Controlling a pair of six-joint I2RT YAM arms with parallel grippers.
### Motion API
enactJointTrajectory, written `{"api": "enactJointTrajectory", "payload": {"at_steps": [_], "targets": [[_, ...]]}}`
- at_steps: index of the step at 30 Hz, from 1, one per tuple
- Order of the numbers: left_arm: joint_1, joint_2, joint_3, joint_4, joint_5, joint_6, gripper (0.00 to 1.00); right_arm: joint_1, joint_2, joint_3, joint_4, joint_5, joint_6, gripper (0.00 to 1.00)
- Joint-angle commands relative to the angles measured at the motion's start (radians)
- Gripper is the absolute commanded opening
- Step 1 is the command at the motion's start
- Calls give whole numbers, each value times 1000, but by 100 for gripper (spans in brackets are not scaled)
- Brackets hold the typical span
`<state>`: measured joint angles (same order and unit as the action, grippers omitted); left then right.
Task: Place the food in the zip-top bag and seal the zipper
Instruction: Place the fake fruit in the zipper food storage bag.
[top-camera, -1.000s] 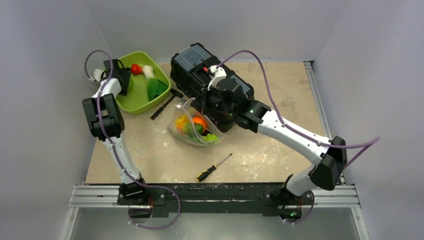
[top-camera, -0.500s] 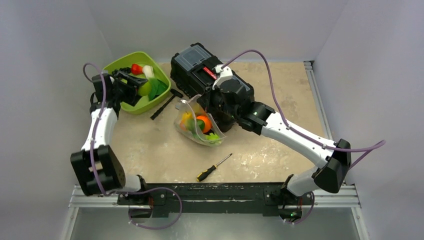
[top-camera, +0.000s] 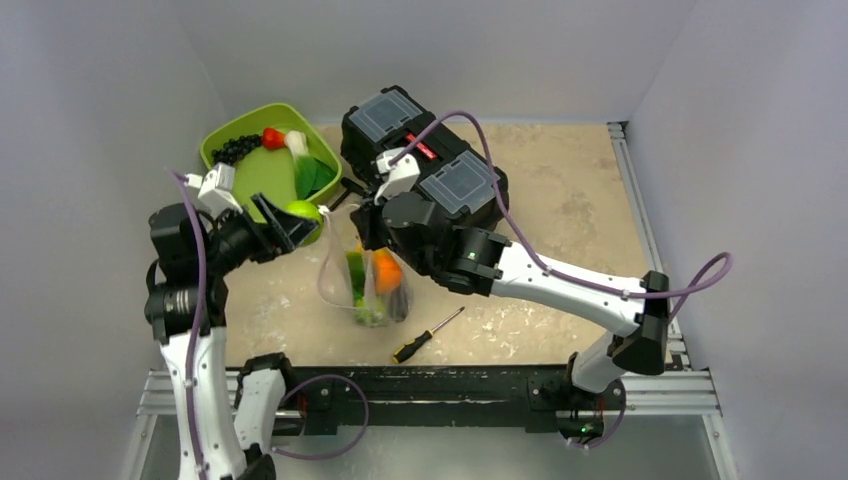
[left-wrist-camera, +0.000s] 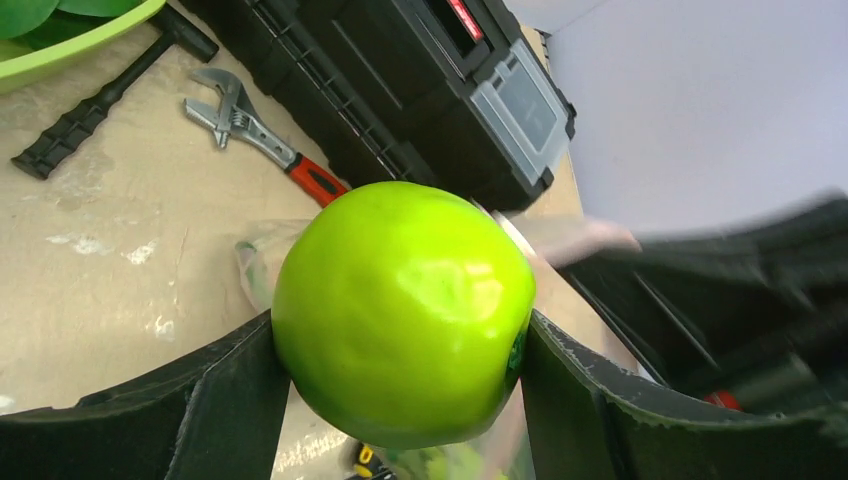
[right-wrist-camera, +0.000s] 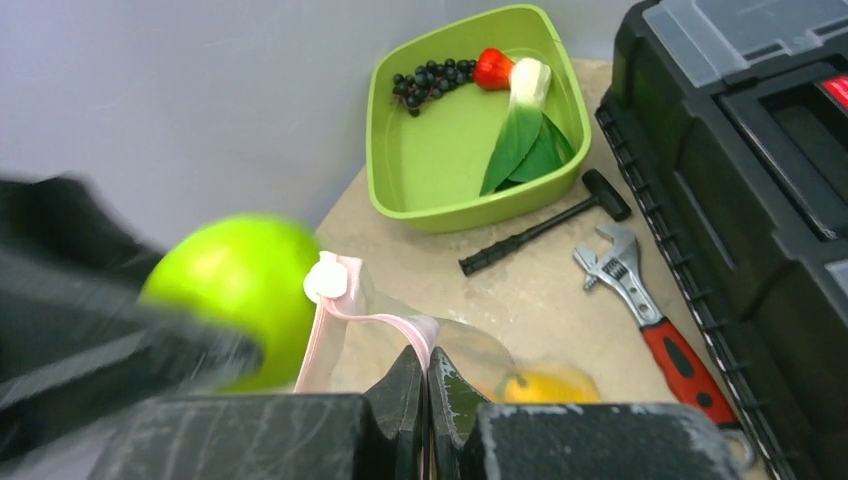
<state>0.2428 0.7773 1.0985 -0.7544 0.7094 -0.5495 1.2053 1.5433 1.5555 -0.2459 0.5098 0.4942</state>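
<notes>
My left gripper (top-camera: 297, 217) is shut on a shiny green apple (left-wrist-camera: 400, 310), held in the air just left of the bag's mouth. The clear zip-top bag (top-camera: 338, 272) hangs upright from my right gripper (right-wrist-camera: 427, 368), whose jaws are pinched shut on the pink zipper (right-wrist-camera: 378, 321) strip. The mouth gapes open towards the apple (right-wrist-camera: 235, 290), with a white slider (right-wrist-camera: 324, 281) at its end. An orange (top-camera: 386, 270) and green pieces lie inside the bag. More food stays in the lime-green tray (right-wrist-camera: 440, 165): black grapes (right-wrist-camera: 432, 76), a red piece (right-wrist-camera: 492, 68) and a leek (right-wrist-camera: 522, 130).
A black toolbox (top-camera: 420, 150) stands behind the bag. A black hammer (right-wrist-camera: 545, 238) and a red-handled wrench (right-wrist-camera: 650, 310) lie between tray and toolbox. A yellow-and-black screwdriver (top-camera: 428, 334) lies near the table's front edge. Grey walls close in on both sides.
My left arm has lifted the apple out of the tray and swung it to the bag's mouth. My right gripper has pulled the bag upright and moved it left, nearer the front.
</notes>
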Motion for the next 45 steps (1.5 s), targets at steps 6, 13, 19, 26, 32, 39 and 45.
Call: {"api": "enactJointTrajectory", "payload": {"at_steps": [6, 13, 19, 26, 32, 39, 45], "targets": [[-4, -246, -25, -201, 54, 43, 13, -8, 259, 213, 112, -157, -3, 0], [-8, -288, 47, -295, -125, 74, 7, -10, 280, 230, 118, -195, 11, 0], [-7, -264, -69, -239, -48, 34, 6, -13, 228, 213, 131, -210, 30, 0], [-8, -235, -123, -218, -61, 34, 23, -15, 162, 172, 170, -271, 59, 0], [-7, -225, -74, -195, -14, 52, 61, -18, 145, 153, 177, -293, 56, 0], [-7, -228, -47, -98, 106, 8, 92, -51, 140, 119, 184, -356, 43, 0], [-7, -215, -29, -145, 77, 45, 99, -94, 152, 117, 178, -446, 58, 0]]}}
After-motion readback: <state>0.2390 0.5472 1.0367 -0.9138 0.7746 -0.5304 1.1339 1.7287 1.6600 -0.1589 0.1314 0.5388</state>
